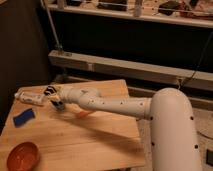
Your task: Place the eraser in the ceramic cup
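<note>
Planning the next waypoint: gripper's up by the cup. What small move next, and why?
Probably ease the gripper a little toward the cup to centre over its mouth. The gripper hovers at the back-left of the table, beside the lying bottle, and the cup sits just below-right of it in the picture. Whether it holds anything can't be told, so check that before any release.
</note>
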